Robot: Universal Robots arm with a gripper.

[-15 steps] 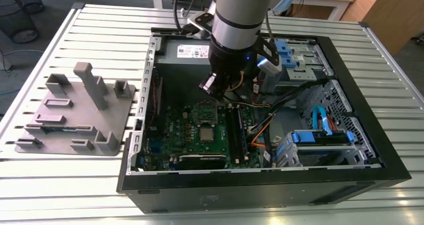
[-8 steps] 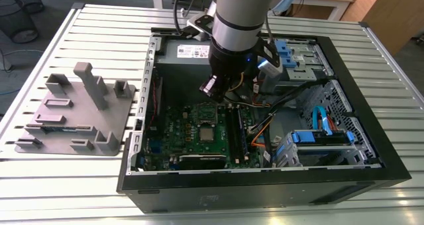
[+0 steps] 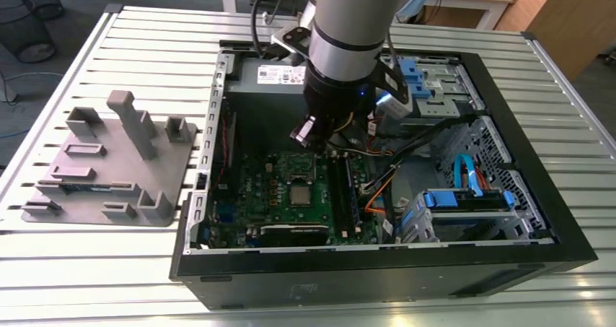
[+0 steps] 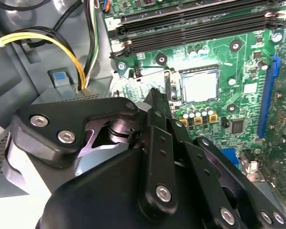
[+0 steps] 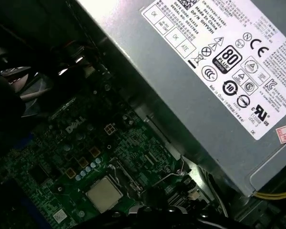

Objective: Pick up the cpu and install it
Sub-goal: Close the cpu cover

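The gripper (image 3: 310, 135) hangs inside the open computer case (image 3: 500, 262), just above the green motherboard (image 3: 260, 197) and close under the grey power supply (image 3: 265, 78), as the exterior view shows. It is closed and has hold of nothing; in the second wrist view its black linkage (image 4: 157, 157) crowds the foreground. The cpu (image 4: 199, 86) lies flat in its socket on the motherboard, a little way ahead of the gripper and clear of it; its silver-grey top faces up, and the thin metal socket lever (image 4: 168, 83) stands along the side nearer the gripper. In the first wrist view the same cpu (image 5: 104, 192) sits square in the socket, with a row of small round capacitors (image 5: 88, 169) just beside it and the labelled face of the power supply (image 5: 219, 71) rising past it. The long black memory slots (image 4: 195, 21) run beyond the cpu from the gripper. Yellow and black cables (image 4: 71, 52) curve near the gripper's base. Outside the case, well apart from the gripper on the slatted metal table (image 3: 97, 269), stands a grey moulded tray with upright posts (image 3: 111, 168).
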